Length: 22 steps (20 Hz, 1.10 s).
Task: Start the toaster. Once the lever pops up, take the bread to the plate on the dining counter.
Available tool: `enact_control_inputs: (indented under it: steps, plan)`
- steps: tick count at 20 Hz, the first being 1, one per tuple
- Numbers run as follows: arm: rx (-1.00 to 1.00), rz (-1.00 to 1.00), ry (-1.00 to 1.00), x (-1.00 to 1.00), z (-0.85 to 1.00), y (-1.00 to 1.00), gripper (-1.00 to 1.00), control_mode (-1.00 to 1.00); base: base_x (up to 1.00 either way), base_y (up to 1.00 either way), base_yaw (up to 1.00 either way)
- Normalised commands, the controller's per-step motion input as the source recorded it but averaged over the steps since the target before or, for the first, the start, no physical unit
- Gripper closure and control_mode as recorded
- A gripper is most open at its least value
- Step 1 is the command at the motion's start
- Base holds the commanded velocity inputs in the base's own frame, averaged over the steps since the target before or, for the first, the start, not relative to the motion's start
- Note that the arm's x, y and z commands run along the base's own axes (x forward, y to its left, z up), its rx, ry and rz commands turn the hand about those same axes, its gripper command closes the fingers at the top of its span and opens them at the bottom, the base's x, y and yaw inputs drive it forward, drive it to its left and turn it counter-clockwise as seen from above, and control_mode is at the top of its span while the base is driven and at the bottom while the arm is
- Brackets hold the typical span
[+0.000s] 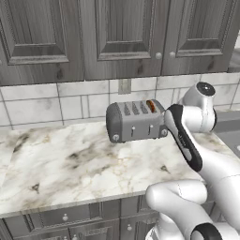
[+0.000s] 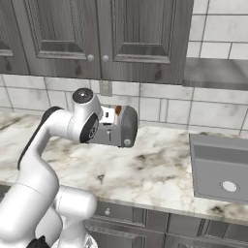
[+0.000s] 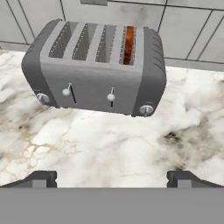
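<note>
1. The pincer (image 3: 112, 178) hovers over the near part of the marble desk (image 3: 109, 144), its tips spread wide with nothing between them, facing the toaster (image 3: 94, 70) but well short of it.
2. The toaster stands at the far edge of the desk against the tiled wall. Its two side levers sit near the top of their slots, so it looks unstarted; pressing, waiting and carrying all remain.
3. The bread (image 3: 128, 44) sits in the rightmost slot, orange-brown top just showing.
4. The hand view shows the levers and knobs plainly. The left base view shows the toaster (image 1: 136, 121) beside the arm. The right base view has the arm covering much of it, and shows a grey sink (image 2: 220, 167) far right.
</note>
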Motion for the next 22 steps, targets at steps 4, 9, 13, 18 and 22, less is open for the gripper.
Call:
enact_control_inputs:
  steps: [4,9,13,18,22]
  plan:
    - [0.0,0.0,-0.04,0.15,-0.04,-0.02,-1.0,-1.0,0.0,0.0,0.0]
    - [0.0,0.0,-0.09,0.0,-0.14,0.0,-1.0,-1.0,0.0,0.0,0.0]
    - [0.0,0.0,-0.15,0.0,-0.14,0.0,-1.0,-1.0,0.0,0.0,0.0]
    - [0.0,-0.06,-0.13,0.03,-0.21,0.0,-1.0,-1.0,0.0,0.0,0.0]
    - [0.02,-0.15,-0.01,0.0,-0.03,0.0,-1.0,-1.0,0.0,0.0,0.0]
